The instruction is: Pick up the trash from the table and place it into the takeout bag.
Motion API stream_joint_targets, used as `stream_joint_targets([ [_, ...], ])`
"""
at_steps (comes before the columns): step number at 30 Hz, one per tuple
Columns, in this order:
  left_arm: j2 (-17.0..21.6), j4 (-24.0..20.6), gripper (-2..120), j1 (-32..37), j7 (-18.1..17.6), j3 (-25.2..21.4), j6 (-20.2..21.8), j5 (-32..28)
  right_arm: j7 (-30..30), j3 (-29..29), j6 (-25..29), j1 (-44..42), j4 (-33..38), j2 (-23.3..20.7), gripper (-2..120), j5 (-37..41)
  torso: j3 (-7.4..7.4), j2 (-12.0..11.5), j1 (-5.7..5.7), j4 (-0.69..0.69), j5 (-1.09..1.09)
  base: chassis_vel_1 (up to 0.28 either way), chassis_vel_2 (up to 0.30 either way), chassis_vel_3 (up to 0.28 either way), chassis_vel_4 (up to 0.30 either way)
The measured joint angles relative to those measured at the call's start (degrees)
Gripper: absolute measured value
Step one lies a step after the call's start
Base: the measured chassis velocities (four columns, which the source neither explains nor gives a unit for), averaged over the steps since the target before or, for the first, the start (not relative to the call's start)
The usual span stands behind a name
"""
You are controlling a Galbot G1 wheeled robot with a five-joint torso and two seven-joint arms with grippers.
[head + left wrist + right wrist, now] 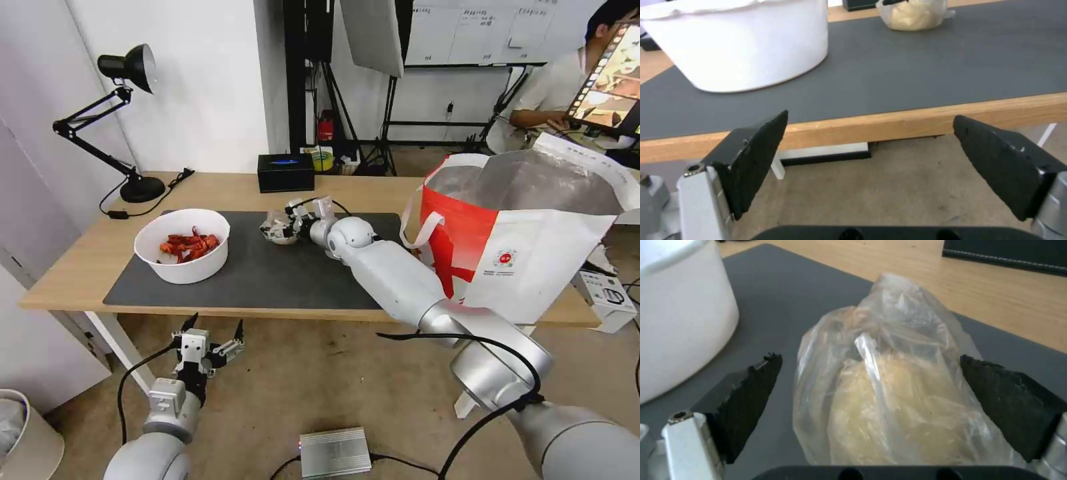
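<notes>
My right gripper point(869, 386) is out over the grey mat point(267, 267), fingers point(746, 400) spread wide w/ the clear bag point(889, 390) sitting between them, not pinched yet: there's a gap on the one side, and on the other the film looks close to or just brushing the pad. The bag, w/ its whitish lump inside, rests on the mat near the middle of the table point(87, 260), just in front of the black box point(286, 172). The white bowl point(182, 245) of red shells is well off to my left on the same mat. The takeout bag point(527, 233) stands open at the table's right end, foil lining showing, beside my right forearm.

My left gripper point(208, 347) hangs below the table's front edge, parked, fingers apart, nothing in it.

Step in hand, as I judge it: the grasp on the clear bag, approach done, closing not begun. The bowl isn't bagged yet.

Next move needs: close square on the lump, not just loose film, since thin plastic may slip or tear. Then lift clear of the mat, swing right, get above the tote's rim w/o catching the handle point(417, 230) before letting go.
</notes>
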Motion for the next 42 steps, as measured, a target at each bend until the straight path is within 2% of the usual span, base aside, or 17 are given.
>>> stream_joint_targets([
  [12,-0.46,0.09,100,-0.04,-0.18,0.45,0.00,0.24,-0.79,0.54,0.19,-0.30,-1.76,0.62,99,-1.31,0.00,0.00,0.00,0.00,0.00,0.000,0.000,0.000,0.000],
  [14,-0.47,-0.03,100,0.03,-0.18,0.36,0.00,0.24,-0.74,0.61,0.24,-0.32,-1.82,0.65,91,-1.32,0.00,0.00,0.00,0.00,0.00,0.000,0.000,0.000,0.000],
  [15,-0.47,-0.03,100,0.03,-0.18,0.36,0.00,0.24,-0.74,0.61,0.24,-0.32,-1.82,0.65,91,-1.32,0.00,0.00,0.00,0.00,0.00,0.000,0.000,0.000,0.000],
  [18,-0.48,-0.25,100,0.19,-0.19,0.13,-0.02,0.26,-0.46,0.66,0.24,-0.33,-1.67,0.39,76,-1.14,0.00,0.00,0.00,0.00,0.00,0.000,0.000,0.000,0.000],
  [19,-0.48,-0.25,100,0.19,-0.19,0.13,-0.02,0.26,-0.46,0.66,0.24,-0.33,-1.67,0.39,76,-1.14,0.00,0.00,0.00,0.00,0.00,0.000,0.000,0.000,0.000],
  [22,-0.44,-0.51,100,0.24,-0.22,-0.07,-0.03,0.26,-0.32,0.66,0.21,-0.33,-0.96,-0.22,63,-0.92,0.00,0.00,0.00,0.00,0.00,0.000,0.000,0.000,0.000],
  [23,-0.44,-0.51,100,0.24,-0.22,-0.07,-0.03,0.26,-0.32,0.66,0.21,-0.33,-0.96,-0.22,63,-0.92,0.00,0.00,0.00,0.00,0.00,0.000,0.000,0.000,0.000],
  [26,-0.39,-0.77,100,0.27,-0.23,-0.13,-0.03,0.26,0.19,0.40,-0.45,-0.46,0.78,-1.41,48,0.04,0.00,0.00,0.00,0.00,0.00,0.000,0.000,0.000,0.000],
  [27,-0.39,-0.77,100,0.27,-0.23,-0.13,-0.03,0.26,0.19,0.40,-0.45,-0.46,0.78,-1.41,48,0.04,0.00,0.00,0.00,0.00,0.00,0.000,0.000,0.000,0.000],
  [30,-0.37,-0.93,100,0.25,-0.25,-0.14,-0.03,0.25,0.46,0.12,-1.10,-0.71,2.17,-2.57,33,0.74,0.00,0.00,0.00,0.00,0.00,0.000,0.000,0.000,0.000],
  [31,-0.37,-0.93,100,0.25,-0.25,-0.14,-0.03,0.25,0.46,0.12,-1.10,-0.71,2.17,-2.57,33,0.74,0.00,0.00,0.00,0.00,0.00,0.000,0.000,0.000,0.000],
  [38,-0.34,-1.25,100,0.27,-0.29,-0.22,-0.04,0.17,1.85,0.08,-1.97,-1.26,6.40,-5.13,5,3.19,0.00,0.00,0.00,0.00,0.01,0.000,0.000,0.000,0.000],
  [42,-0.35,-1.46,100,0.33,-0.31,-0.23,-0.03,0.15,3.03,0.08,-2.47,-1.44,10.12,-7.09,0,5.26,0.00,0.00,0.00,0.00,0.01,0.000,0.000,0.000,0.000],
])
